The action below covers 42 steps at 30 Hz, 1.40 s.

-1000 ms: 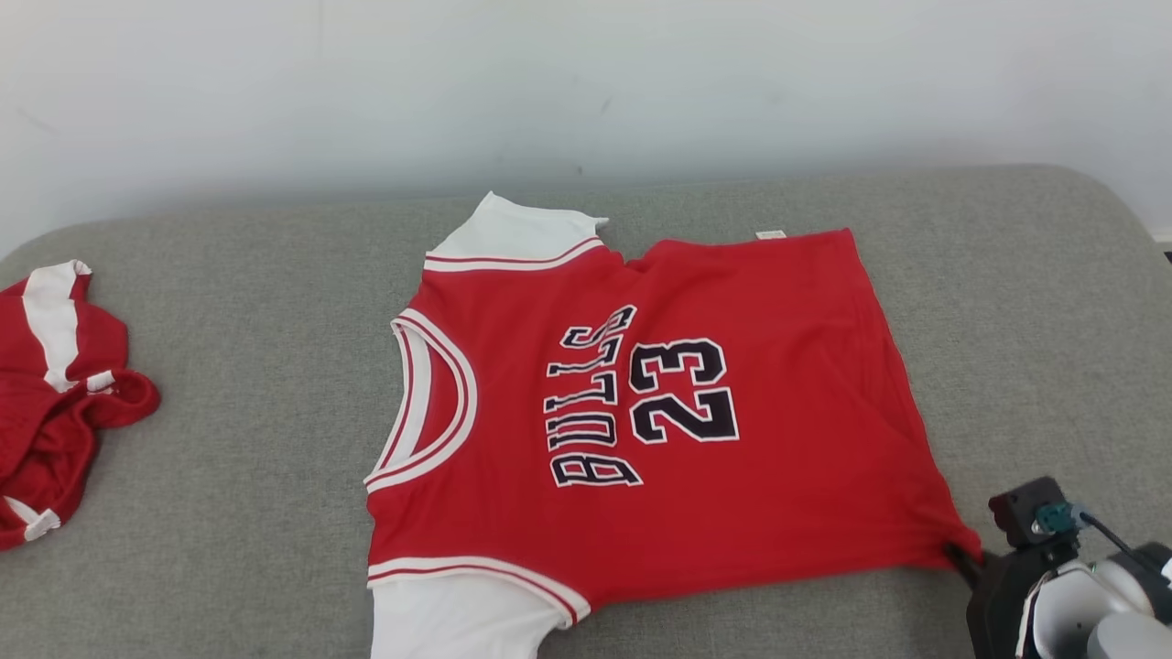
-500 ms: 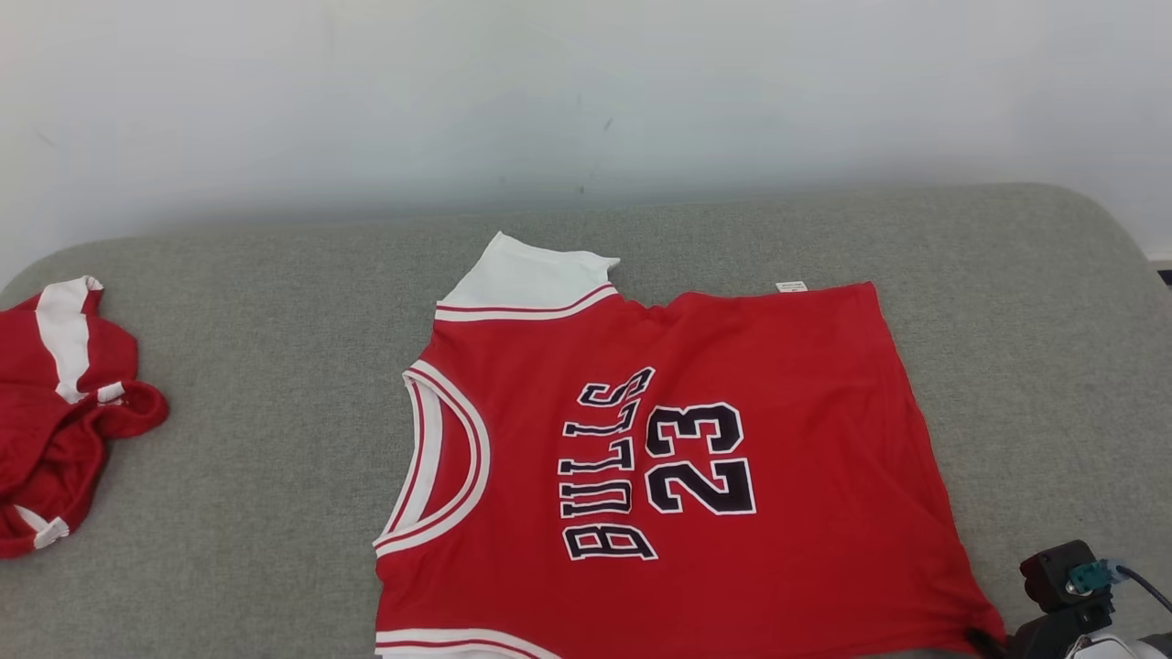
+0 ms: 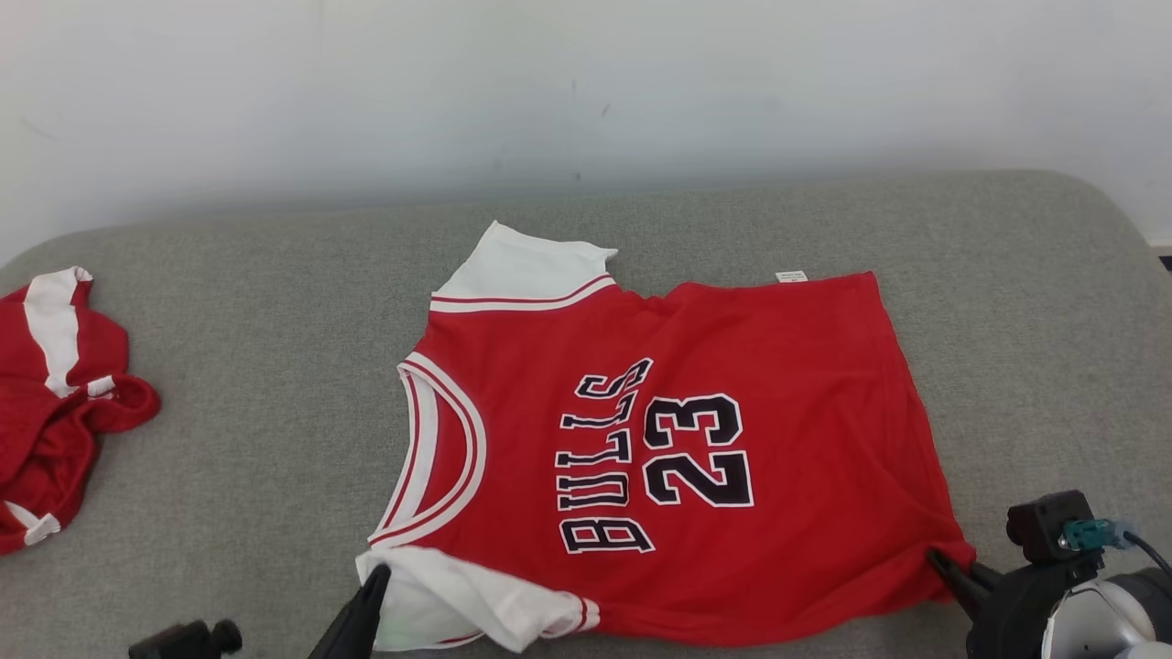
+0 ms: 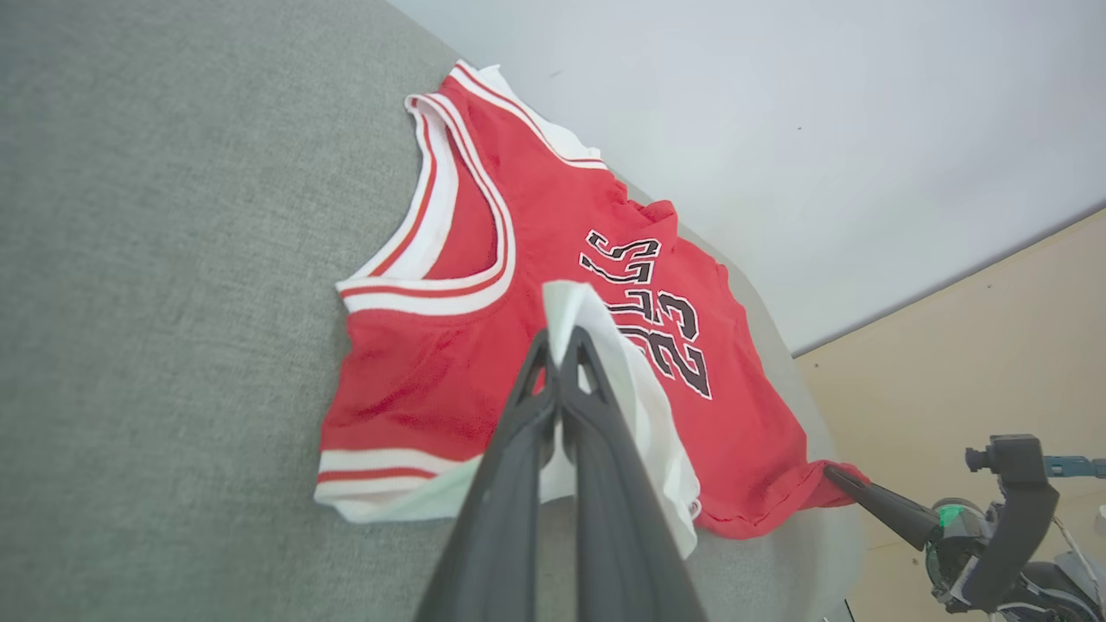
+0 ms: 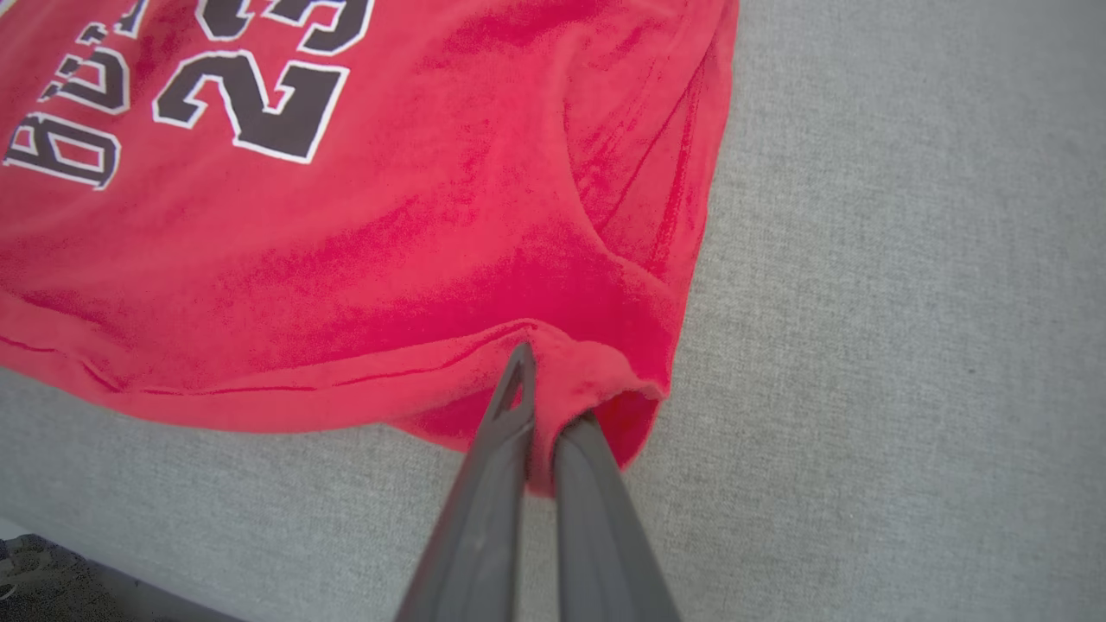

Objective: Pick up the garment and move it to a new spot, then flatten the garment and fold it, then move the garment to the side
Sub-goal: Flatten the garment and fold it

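Mid-worktop (image 3: 229,366), on grey fabric cover: red jersey (image 3: 696,366) lies front up, mostly flat. Neck opening points to the robot's left, hem to its right, so the "BULLS 23" print reads sideways in the head view. Far white sleeve (image 3: 522,261) lies flat toward the wall (image 3: 586,91). Small white label (image 3: 790,275) shows at the jersey's far edge.

Left end effector (image 3: 377,575): fingers pressed together, pinching the near white sleeve (image 3: 458,599). Left wrist view shows white cloth clamped between the two fingertips (image 4: 557,345) and raised off the worktop, draping down beside the fingers over the red body. Sleeve trim is turned over near the armhole.

Right end effector (image 3: 938,556): fingers closed on the near hem corner. Right wrist view shows red cloth bunched between the fingers (image 5: 544,397), the corner drawn out to a point, creases running from it into the body. Hem beside the grip lifts slightly off the cover.

Both end effectors hold the jersey's near edge, one at each end, well apart.

Second red-and-white garment (image 3: 55,403) sits crumpled at the worktop's left end, well apart from the jersey.
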### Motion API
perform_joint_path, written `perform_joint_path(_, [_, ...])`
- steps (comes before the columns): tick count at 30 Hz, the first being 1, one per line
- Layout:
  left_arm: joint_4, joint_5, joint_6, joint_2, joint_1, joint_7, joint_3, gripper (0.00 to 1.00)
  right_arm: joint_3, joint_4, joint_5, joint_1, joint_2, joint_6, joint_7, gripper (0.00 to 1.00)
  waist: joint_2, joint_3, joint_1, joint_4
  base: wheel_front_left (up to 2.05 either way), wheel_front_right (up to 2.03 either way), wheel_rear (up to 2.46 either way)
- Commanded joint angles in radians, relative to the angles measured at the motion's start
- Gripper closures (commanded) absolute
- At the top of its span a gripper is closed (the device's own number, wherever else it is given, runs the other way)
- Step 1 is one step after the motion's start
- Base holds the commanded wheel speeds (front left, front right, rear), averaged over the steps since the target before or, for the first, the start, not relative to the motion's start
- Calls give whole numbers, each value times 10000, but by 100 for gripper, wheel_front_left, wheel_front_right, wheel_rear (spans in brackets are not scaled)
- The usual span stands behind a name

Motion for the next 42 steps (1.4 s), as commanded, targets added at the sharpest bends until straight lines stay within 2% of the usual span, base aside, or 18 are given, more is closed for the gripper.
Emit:
perform_joint_path(1, [208,278,-75,-104,-461,-140,-34,100,-73,-55,-91,-219,117,-22,-133,100,0,86,0,11,0,0,0])
perform_joint_path(9, [1377,1357,-199,-635,-2216,-713,-364,100,-272,204,-451,-1083,533,-22,-780,100,0,623,0,-56,0,0,0])
perform_joint_path(15, [2196,2202,-89,-1034,-3328,-1117,-384,100,-681,577,-947,-1597,833,-22,-1351,100,0,1096,0,-37,0,0,0])
perform_joint_path(21, [2738,2603,-141,-1262,-4102,-1251,-392,100,-948,825,-1254,-1884,1051,-22,-1739,100,0,1445,0,-30,0,0,0])
perform_joint_path(36, [3399,3021,-340,-1338,-5388,-1382,-405,100,-1633,1193,-1844,-2216,1470,-23,-2648,100,0,2240,0,-90,0,0,0])
perform_joint_path(41, [3866,3242,-236,-1415,-5701,-1402,-410,100,-1655,1458,-2027,-2437,1683,-23,-2724,100,0,2379,0,-138,0,0,0])
perform_joint_path(42, [3956,3339,-175,-1440,-5777,-1402,-396,100,-1654,1540,-2069,-2472,1730,-23,-2713,65,0,2391,0,-143,0,0,0])
